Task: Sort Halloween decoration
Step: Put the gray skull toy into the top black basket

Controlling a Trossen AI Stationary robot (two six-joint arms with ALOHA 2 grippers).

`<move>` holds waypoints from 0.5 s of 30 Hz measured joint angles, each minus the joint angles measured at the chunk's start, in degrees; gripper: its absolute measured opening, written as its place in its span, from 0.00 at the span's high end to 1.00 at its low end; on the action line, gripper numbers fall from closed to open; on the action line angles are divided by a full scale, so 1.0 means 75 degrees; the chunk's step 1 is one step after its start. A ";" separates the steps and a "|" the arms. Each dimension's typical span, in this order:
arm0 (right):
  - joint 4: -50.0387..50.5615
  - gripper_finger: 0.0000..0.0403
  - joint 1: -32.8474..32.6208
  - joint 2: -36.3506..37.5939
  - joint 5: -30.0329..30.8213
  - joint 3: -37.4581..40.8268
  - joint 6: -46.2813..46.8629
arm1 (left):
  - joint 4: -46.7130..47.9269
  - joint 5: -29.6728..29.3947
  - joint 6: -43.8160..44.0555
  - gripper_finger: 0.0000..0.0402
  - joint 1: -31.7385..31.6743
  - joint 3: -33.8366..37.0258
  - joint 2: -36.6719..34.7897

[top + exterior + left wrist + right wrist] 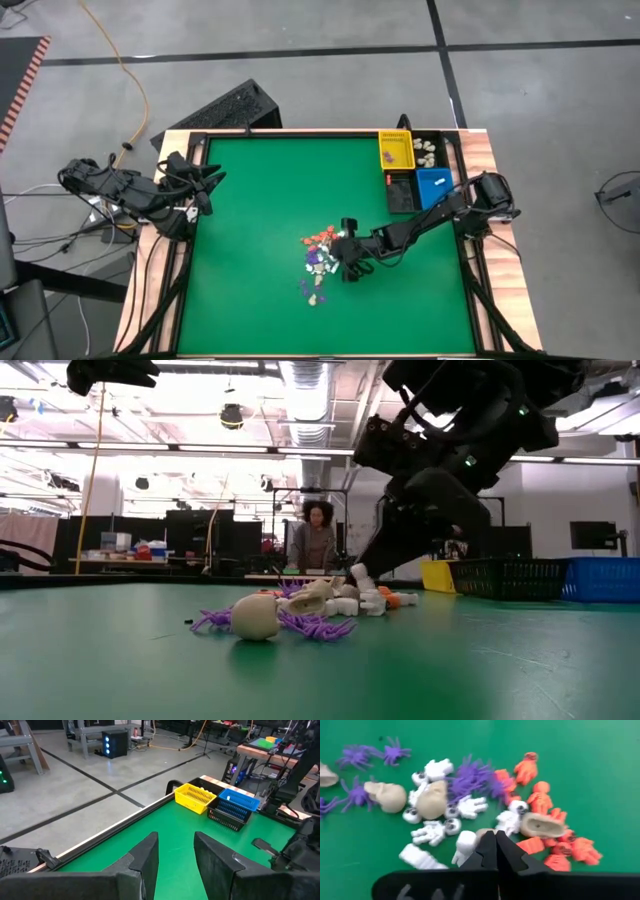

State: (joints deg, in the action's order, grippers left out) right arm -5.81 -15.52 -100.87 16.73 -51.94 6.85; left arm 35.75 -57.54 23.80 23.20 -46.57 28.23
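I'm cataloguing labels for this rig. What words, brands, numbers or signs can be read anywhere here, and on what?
No text reads clearly.
Right claw: pale embossed marks on its dark body in the right wrist view, too blurred to read.
Yellow bin, blue bin, black bin: no labels visible.
Halloween decoration: no print on the trinkets.
Background equipment in the low view: nothing legible.
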 joint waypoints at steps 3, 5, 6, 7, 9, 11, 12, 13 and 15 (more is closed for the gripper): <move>0.0056 0.98 0.0110 0.0176 0.0004 -0.0022 -0.0042 | 0.0017 -0.0003 -0.0002 0.72 0.0000 0.0000 0.0000; 0.0118 0.98 0.0163 0.0229 0.0011 -0.0019 -0.0060 | 0.0073 -0.0003 -0.0002 0.72 0.0002 0.0000 0.0000; 0.0120 0.98 0.0180 0.0265 0.0014 -0.0017 -0.0063 | 0.0102 -0.0008 0.0001 0.72 0.0001 0.0000 0.0000; 0.0117 0.98 0.0179 0.0314 0.0015 -0.0017 -0.0093 | 0.0114 -0.0006 0.0000 0.72 0.0001 0.0000 0.0000; 0.0070 0.98 0.0177 0.0423 0.0040 -0.0020 -0.0119 | 0.0114 -0.0009 -0.0002 0.72 0.0003 0.0000 0.0000; 0.0107 0.98 0.0177 0.0494 0.0069 -0.0026 -0.0142 | 0.0114 -0.0009 -0.0002 0.72 0.0000 0.0000 0.0000; 0.0147 0.98 0.0177 0.0496 0.0006 -0.0025 -0.0192 | 0.0114 -0.0012 -0.0002 0.72 0.0003 0.0000 0.0000; 0.0151 0.97 0.0177 0.0496 -0.0092 -0.0023 -0.0234 | 0.0114 -0.0012 -0.0002 0.72 0.0003 0.0000 0.0000; 0.0132 0.95 0.0176 0.0496 -0.0336 -0.0023 -0.0199 | 0.0114 -0.0012 -0.0002 0.72 0.0002 0.0000 0.0000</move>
State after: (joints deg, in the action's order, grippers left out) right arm -4.82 -14.20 -97.14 14.21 -52.12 5.36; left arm 36.60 -57.63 23.79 23.21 -46.57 28.23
